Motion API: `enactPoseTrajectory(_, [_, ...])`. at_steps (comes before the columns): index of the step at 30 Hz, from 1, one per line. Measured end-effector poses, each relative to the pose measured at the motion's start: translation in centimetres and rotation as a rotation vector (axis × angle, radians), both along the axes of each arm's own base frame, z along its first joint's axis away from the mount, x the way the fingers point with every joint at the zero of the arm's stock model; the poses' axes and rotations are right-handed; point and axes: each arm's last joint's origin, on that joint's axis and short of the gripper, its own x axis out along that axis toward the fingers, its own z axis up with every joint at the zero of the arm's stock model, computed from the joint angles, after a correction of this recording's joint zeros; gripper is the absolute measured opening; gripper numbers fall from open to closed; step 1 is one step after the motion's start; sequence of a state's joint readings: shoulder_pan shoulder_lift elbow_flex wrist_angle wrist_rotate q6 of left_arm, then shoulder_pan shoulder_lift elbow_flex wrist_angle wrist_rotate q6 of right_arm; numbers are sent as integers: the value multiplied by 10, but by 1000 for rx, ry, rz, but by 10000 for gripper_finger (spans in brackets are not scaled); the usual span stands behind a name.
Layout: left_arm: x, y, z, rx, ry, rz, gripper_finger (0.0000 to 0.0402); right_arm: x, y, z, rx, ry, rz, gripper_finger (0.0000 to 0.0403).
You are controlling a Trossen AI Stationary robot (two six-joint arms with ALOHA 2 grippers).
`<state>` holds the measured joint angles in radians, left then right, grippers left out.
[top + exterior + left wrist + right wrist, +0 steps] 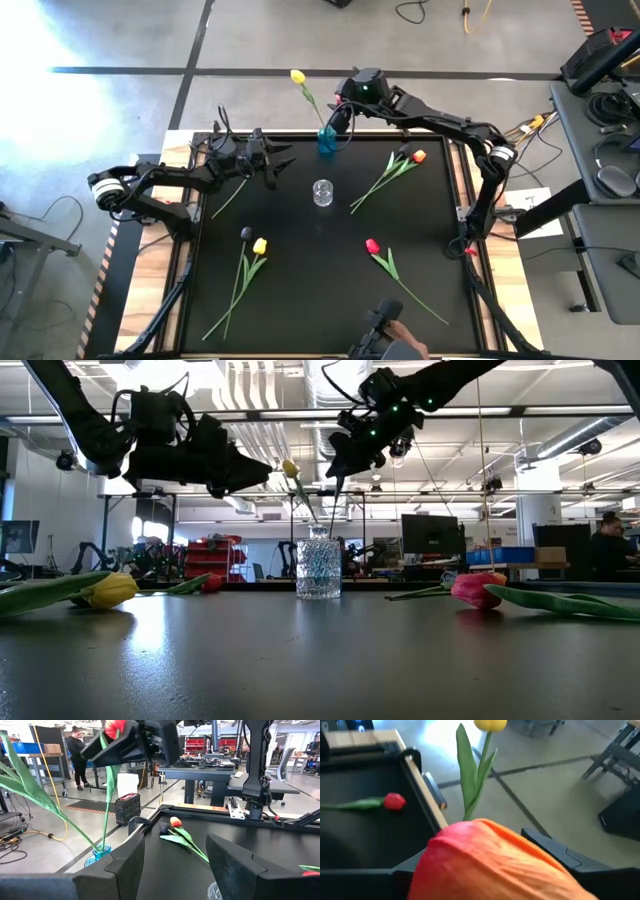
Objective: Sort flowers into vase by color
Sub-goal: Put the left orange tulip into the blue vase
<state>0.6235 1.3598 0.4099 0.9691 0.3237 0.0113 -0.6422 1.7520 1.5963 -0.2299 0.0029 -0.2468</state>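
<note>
where cut-glass vase (pixel 319 569) stands, waxy tulip (pixel 477 588)

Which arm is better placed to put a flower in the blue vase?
Right. The right gripper hangs over the blue vase, open around a red-orange tulip whose stem reaches into it. The left gripper hovers open and empty.
</note>
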Motion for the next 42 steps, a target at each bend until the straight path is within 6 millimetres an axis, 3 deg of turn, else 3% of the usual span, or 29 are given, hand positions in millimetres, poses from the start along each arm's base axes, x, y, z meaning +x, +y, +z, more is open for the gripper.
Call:
enactPoseTrajectory(12, [0, 0, 0, -1, -2, 0, 197, -23, 17, 25, 11, 49, -1, 203])
enactPoseTrajectory(27, [0, 0, 0, -1, -3, 0, 197, -36, 26, 50, -53, 11, -4, 203])
enactPoseTrajectory(33, [0, 0, 0, -1, -3, 0, 197, -35, 26, 51, -61, 0, -3, 203])
enactPoseTrajectory(42, [0, 0, 0, -1, -3, 0, 197, -27, 20, 36, -11, 15, -15, 221])
